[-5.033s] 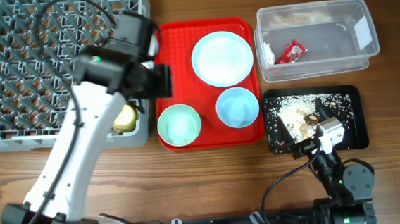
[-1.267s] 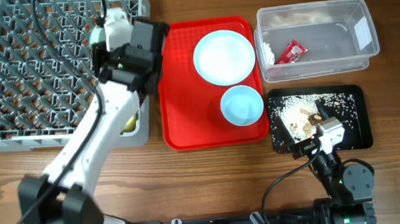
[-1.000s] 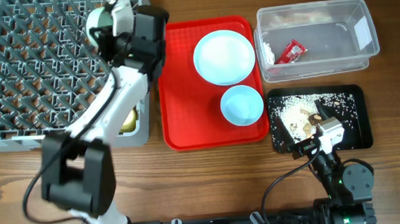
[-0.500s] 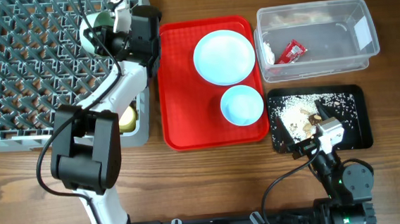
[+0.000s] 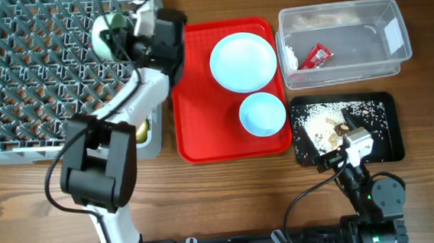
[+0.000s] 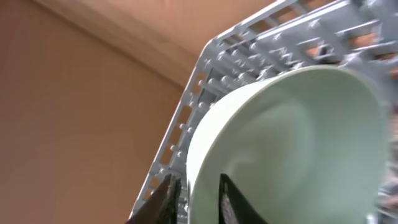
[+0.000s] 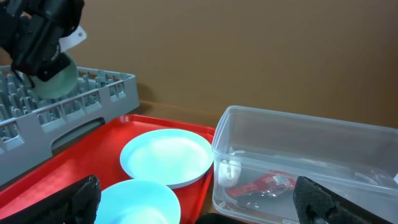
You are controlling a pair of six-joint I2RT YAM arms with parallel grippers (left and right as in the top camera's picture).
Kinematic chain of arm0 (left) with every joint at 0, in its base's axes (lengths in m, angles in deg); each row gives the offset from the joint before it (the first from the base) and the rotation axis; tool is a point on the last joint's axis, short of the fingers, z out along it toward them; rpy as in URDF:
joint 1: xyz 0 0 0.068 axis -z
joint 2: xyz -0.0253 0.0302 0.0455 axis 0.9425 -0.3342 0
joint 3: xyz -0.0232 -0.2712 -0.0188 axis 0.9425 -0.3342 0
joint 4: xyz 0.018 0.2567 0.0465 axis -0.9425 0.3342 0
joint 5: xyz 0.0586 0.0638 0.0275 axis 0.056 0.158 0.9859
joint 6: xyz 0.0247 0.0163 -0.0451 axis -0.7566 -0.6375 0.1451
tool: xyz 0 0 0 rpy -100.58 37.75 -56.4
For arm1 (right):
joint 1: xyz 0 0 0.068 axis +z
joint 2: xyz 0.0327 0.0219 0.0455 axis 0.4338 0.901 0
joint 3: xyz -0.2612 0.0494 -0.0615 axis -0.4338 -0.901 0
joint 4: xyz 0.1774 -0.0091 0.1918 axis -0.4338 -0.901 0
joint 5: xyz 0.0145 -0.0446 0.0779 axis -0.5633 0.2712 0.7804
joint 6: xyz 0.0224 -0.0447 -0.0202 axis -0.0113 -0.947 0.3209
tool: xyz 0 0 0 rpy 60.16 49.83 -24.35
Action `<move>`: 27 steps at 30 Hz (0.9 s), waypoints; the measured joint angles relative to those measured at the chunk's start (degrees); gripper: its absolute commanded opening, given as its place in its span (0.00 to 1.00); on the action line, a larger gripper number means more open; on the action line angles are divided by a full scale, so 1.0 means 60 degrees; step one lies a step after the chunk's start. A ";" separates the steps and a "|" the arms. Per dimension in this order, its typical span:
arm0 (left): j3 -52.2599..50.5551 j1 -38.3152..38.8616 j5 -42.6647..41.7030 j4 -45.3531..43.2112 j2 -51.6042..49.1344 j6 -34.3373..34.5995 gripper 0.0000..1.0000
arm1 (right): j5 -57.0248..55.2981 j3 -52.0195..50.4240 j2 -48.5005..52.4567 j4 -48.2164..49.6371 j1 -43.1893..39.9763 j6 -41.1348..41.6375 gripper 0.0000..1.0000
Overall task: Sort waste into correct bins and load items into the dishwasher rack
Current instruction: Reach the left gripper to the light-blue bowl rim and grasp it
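Overhead view, entries by position.

1. Dishwasher rack [image 5: 30, 81]: grey pegged crate, upper left of the frame, set on the wooden worktop [image 5: 229, 189].
2. Left arm [image 5: 135, 96]: extended from the lower left up to the rack's upper right corner.
3. Left jaws: opening around the rim of a pale green bowl [image 5: 107, 33], which is tilted on edge over the pegs at that corner. In the left wrist view one dark finger [image 6: 163, 205] is seen outside the rim and the other inside it.
4. Yellow cup [image 5: 142, 127]: lodged in the rack's lower right corner, partly hidden by the arm.
5. Red tray [image 5: 202, 130]: just right of the rack, centre of the frame.
6. Pale blue plate [image 5: 242, 61]: on the tray's upper half.
7. Pale blue bowl [image 5: 262, 114]: on the tray, directly below the plate.
8. Clear tub [image 5: 337, 6]: upper right. A red wrapper [image 5: 319, 54] lies inside.
9. Black tray [image 5: 383, 137]: below the tub. Pale crumbs [image 5: 320, 122] are scattered in its left half.
10. Right arm [image 5: 375, 195]: lower right, its tip over the black tray's lower left part.
11. Right jaws: spread wide in the right wrist view, with nothing held between them.
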 measured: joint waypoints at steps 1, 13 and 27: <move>0.0004 0.0106 0.0000 0.0007 0.0000 -0.0004 0.35 | 0.0000 0.0000 0.0000 0.0000 0.0000 0.0000 1.00; 0.0000 0.0787 0.0528 -0.0601 0.0000 -0.0076 0.85 | 0.0000 0.0000 0.0000 -0.0004 0.0000 0.0000 1.00; 0.0007 0.2605 0.0361 0.0142 0.1534 0.1038 0.93 | 0.0000 0.0000 0.0000 0.0000 0.0000 0.0000 1.00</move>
